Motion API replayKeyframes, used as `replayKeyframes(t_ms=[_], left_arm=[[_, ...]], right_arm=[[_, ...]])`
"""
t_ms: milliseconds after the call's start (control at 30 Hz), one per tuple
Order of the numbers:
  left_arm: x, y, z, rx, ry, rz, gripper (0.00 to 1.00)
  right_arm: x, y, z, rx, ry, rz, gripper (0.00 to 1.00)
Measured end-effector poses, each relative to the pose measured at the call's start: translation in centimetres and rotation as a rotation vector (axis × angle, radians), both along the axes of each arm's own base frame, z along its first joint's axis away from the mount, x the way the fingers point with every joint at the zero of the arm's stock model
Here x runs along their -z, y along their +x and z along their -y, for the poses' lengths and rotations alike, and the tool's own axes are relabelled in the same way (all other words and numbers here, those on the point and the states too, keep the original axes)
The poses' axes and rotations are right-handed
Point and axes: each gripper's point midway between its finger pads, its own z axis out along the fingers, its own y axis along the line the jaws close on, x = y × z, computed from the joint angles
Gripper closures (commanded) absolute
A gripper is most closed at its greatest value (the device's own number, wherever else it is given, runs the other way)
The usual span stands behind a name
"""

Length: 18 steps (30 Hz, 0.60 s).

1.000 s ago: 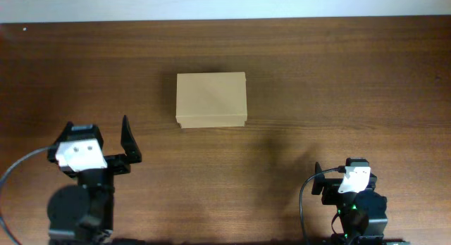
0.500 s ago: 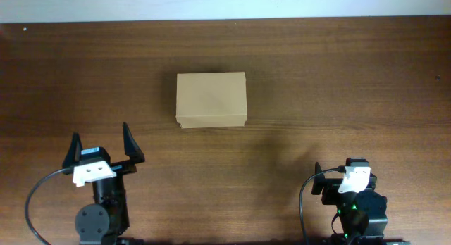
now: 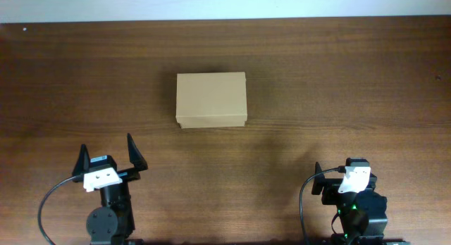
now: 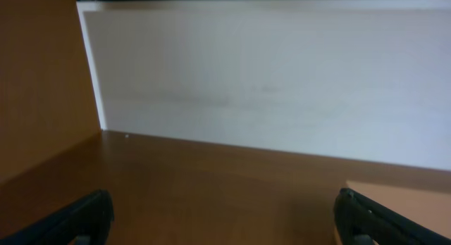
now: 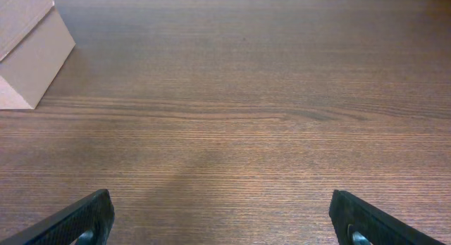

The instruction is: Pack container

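At the near left, the left gripper (image 3: 106, 153) is pointing toward the far side with its jaws spread wide, holding nothing. The container (image 3: 211, 99) is sitting on the wooden table (image 3: 338, 76) toward the far side, slightly left of centre, with its flap lid lying shut (a plain tan box, well apart from both arms). At the near right, the right gripper (image 5: 222, 220) is likewise gaping wide and empty, its wrist camera catching a corner of the box at far left.
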Motion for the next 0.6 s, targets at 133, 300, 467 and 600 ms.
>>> replayKeyframes(t_ms=[133, 300, 467, 600], left_arm=[[1.4, 0.1, 0.0, 0.0, 0.0, -0.026, 0.0], [2.6, 0.1, 0.0, 0.0, 0.0, -0.072, 0.0], [7.3, -0.2, 0.0, -0.001, 0.0, -0.264, 0.0], [7.7, -0.2, 0.0, 0.0, 0.0, -0.283, 0.0]], right_arm=[[0.0, 0.0, 0.0, 0.0, 0.0, 0.0, 0.01], [0.0, 0.0, 0.0, 0.0, 0.0, 0.0, 0.01], [0.0, 0.0, 0.0, 0.001, 0.001, 0.0, 0.01], [0.0, 0.0, 0.0, 0.0, 0.001, 0.0, 0.01]])
